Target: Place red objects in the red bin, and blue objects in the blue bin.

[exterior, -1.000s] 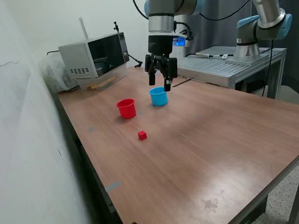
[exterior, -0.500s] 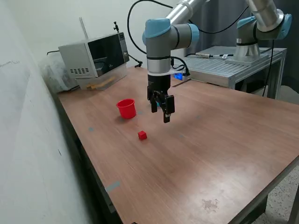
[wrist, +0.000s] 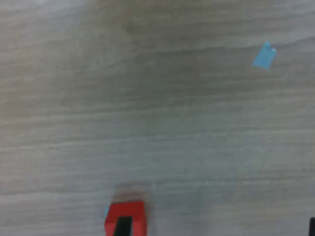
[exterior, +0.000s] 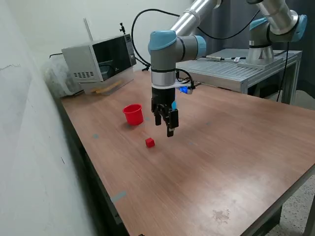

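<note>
The fingers [exterior: 164,124] are hanging parted and empty above the surface [exterior: 211,162]. A red cube [exterior: 150,142] is lying just beside them, the red cup [exterior: 133,114] standing near.

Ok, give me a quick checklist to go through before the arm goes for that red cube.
1. Red cube lying free on the table: ok.
2. Gripper empty: ok, nothing seen between its fingers.
3. Gripper directly over the cube: not ok, it hangs off to the exterior view's right.
4. Fingers apart enough to take the cube: ok.
5. Red cup upright, mouth open: ok.
6. Blue cup location: cannot tell, the arm hides that spot.
</note>
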